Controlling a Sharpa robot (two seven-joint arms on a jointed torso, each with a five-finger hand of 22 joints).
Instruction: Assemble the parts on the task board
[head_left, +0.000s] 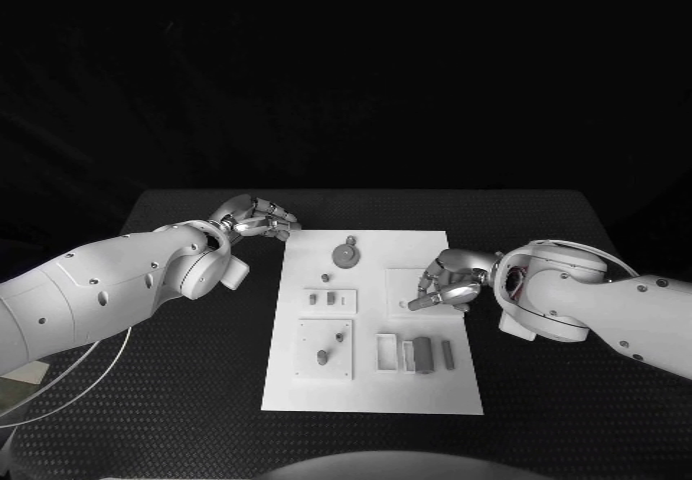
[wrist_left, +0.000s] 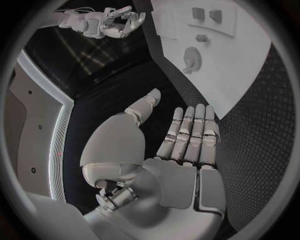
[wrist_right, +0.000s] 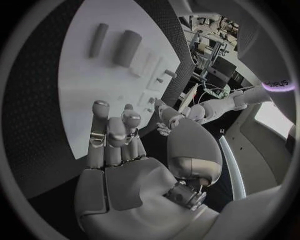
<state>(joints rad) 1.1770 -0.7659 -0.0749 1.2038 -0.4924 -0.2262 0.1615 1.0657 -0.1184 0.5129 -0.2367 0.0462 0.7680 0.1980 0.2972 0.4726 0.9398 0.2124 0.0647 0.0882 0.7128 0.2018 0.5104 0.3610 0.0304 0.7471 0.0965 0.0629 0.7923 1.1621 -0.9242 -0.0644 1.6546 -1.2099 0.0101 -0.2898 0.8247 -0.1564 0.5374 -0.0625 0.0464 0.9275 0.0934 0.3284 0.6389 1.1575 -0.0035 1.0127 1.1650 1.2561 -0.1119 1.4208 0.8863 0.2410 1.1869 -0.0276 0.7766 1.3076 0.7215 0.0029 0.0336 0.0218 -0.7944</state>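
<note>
- My left hand (head_left: 257, 219) hovers spread, holding nothing, beside the board (head_left: 378, 400) (ready to reach).
- My right hand (head_left: 444, 281) curls, seemingly holding nothing, over the board's edge, near the parts (head_left: 415, 353).

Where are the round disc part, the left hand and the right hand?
round disc part (head_left: 346, 256): head view, centre of disc.
left hand (head_left: 257, 219): head view, middle of the hand.
right hand (head_left: 449, 280): head view, middle of the hand.

Overhead head view; wrist close-ups — shared task board (head_left: 378, 330)
</note>
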